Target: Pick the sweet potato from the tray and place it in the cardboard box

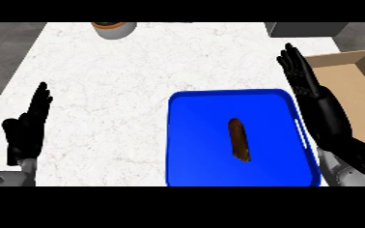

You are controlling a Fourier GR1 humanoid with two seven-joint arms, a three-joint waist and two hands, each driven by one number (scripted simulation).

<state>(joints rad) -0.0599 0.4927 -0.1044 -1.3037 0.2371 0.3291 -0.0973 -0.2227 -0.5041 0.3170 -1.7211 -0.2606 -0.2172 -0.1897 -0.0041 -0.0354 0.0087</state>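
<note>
A white, faintly veined marble worktop [143,77] carries a glossy blue rectangular tray [206,169] with rounded corners at 5 o'clock, and on it lies the sweet potato [239,139], a slim, dull-brown spindle lying lengthwise near the tray's middle. A plain brown cardboard box [345,67] sits at 3 o'clock, and a round grey pot [114,29] at 11 o'clock. The right robot hand [303,79] stretches flat with straight fingers between tray and box, while the left robot hand [28,125] rests at 8 o'clock with fingers straight.

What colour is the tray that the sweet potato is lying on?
The tray is bright blue, as the head view shows, with the brown sweet potato lying on it.
</note>
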